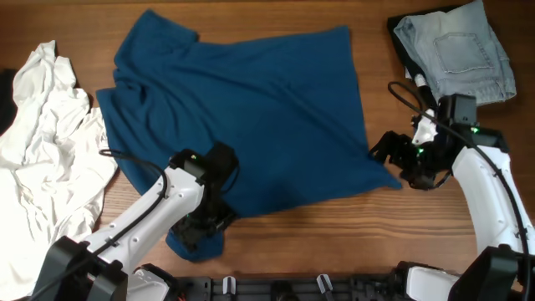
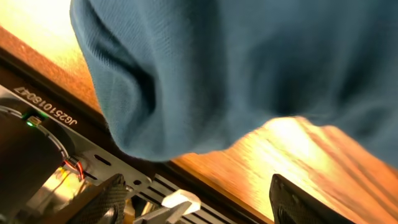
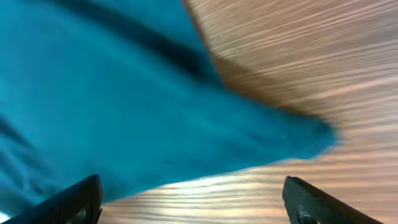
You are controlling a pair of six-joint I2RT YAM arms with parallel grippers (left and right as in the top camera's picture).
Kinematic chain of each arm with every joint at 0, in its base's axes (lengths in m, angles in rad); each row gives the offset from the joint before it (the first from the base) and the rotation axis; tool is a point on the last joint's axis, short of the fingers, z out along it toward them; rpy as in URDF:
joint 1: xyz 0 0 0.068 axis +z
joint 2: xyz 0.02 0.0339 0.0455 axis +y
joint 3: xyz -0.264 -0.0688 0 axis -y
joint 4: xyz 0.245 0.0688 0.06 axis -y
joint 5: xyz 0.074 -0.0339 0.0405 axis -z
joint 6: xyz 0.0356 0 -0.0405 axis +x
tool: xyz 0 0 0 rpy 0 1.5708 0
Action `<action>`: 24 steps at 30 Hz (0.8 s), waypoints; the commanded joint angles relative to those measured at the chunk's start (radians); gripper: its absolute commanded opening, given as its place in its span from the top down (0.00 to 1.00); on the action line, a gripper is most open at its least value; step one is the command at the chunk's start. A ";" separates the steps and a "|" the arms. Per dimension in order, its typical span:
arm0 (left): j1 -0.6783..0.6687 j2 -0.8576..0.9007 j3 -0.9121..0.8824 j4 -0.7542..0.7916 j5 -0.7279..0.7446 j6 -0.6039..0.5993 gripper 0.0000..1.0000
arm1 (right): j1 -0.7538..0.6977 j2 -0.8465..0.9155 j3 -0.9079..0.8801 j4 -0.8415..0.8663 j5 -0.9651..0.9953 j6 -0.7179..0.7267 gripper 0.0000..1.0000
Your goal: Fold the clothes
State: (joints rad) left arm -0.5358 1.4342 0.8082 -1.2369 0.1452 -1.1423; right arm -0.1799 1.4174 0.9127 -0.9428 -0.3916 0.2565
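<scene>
The deep-blue T-shirt (image 1: 251,117) lies spread across the middle of the wooden table, with a sleeve bunched at its lower left. My left gripper (image 1: 199,230) hovers over that bunched corner. In the left wrist view the left gripper (image 2: 199,208) is open, with the blue fabric (image 2: 236,68) above its fingers (image 2: 106,202) and nothing between them. My right gripper (image 1: 393,159) sits at the shirt's lower right corner. Seen from the right wrist, it (image 3: 193,205) stands wide open over bare wood, just short of the blue cloth (image 3: 124,99). A crumpled white shirt (image 1: 46,159) lies at the left.
Folded pale denim jeans (image 1: 458,50) rest at the back right, close behind the right arm. A metal rail (image 2: 124,168) runs along the table's front edge below the left gripper. Bare wood (image 1: 334,234) shows in front of the blue shirt.
</scene>
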 commanded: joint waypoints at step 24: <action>-0.135 -0.015 -0.117 0.115 0.112 -0.107 0.25 | -0.101 0.114 -0.092 0.163 0.137 0.119 0.14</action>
State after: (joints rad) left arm -0.6659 1.4338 0.7002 -1.1206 0.2451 -1.2331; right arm -0.2806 1.5261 0.7635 -0.7765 -0.4412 0.3485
